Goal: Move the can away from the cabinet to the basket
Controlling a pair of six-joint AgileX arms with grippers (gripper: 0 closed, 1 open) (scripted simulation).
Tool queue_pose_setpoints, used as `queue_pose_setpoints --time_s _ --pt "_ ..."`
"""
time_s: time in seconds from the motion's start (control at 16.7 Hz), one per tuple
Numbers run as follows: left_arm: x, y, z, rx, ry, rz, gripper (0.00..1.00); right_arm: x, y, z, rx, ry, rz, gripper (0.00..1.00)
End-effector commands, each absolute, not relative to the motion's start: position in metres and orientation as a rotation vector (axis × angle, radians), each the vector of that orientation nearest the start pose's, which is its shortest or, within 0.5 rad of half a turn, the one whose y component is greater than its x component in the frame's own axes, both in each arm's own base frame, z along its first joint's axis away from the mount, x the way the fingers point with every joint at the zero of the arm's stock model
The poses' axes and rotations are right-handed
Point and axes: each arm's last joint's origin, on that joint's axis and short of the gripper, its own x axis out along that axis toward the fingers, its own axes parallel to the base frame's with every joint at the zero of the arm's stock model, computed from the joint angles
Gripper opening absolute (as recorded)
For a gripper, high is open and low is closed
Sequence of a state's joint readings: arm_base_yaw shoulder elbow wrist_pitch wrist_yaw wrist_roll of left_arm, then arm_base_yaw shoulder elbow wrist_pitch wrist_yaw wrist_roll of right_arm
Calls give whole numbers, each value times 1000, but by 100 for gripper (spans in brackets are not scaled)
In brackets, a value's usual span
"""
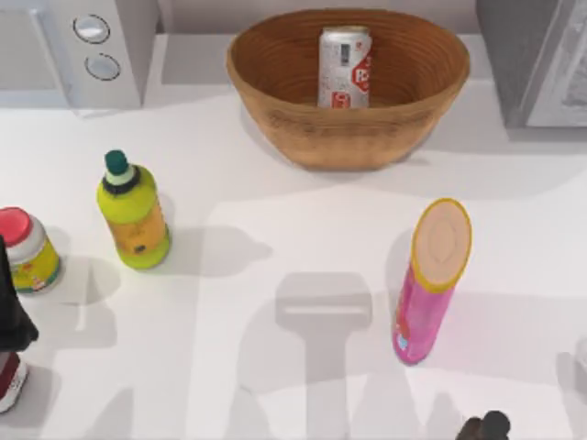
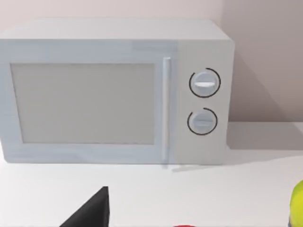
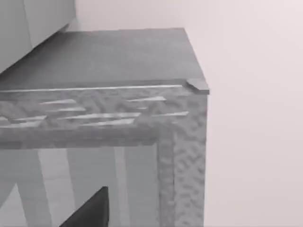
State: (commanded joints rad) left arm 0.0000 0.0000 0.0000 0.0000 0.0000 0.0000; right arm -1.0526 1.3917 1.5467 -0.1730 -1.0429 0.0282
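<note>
The silver can [image 1: 345,68] with its red-and-white label stands upright inside the brown wicker basket [image 1: 275,87] at the back middle of the table. Nothing holds it. My left arm [image 1: 11,316] is parked at the table's left edge, beside the red-lidded jar. My right arm [image 1: 484,427] is out of the top view, off to the right, far from the basket. The grey cabinet [image 1: 541,55] stands at the back right; the right wrist view faces the cabinet's corner [image 3: 184,118].
A white microwave [image 1: 83,46] fills the back left and faces the left wrist camera as the microwave front [image 2: 113,92]. A green-yellow bottle [image 1: 134,213] and a red-lidded yellow jar [image 1: 26,249] stand at the left. A tall pink tube [image 1: 431,280] stands front right.
</note>
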Motion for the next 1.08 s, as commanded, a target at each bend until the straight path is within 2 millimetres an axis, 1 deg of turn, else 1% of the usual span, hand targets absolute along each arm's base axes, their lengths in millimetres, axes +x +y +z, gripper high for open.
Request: queue_pose_setpoints --time_s 0.12,0.18,0.3,0.66,0.78,0.9,1.02,1.08 --pt "106 -1 160 0 0 0 100 164 -221 484 22 15 3 100" --pt "106 -1 160 0 0 0 100 160 -213 495 15 10 3 100" --pt "106 -1 160 0 0 0 100 155 -202 508 5 4 3 100" --pt "106 -1 160 0 0 0 100 154 -201 510 1 2 0 100" --pt "106 -1 160 0 0 0 100 160 -197 511 -1 1 0 100" --pt "106 -1 160 0 0 0 100 173 -188 512 -4 -2 -1 100" --pt "106 -1 160 0 0 0 100 192 -171 514 -6 -6 -1 100" --pt "106 -1 160 0 0 0 100 203 -160 515 -6 -8 -1 100"
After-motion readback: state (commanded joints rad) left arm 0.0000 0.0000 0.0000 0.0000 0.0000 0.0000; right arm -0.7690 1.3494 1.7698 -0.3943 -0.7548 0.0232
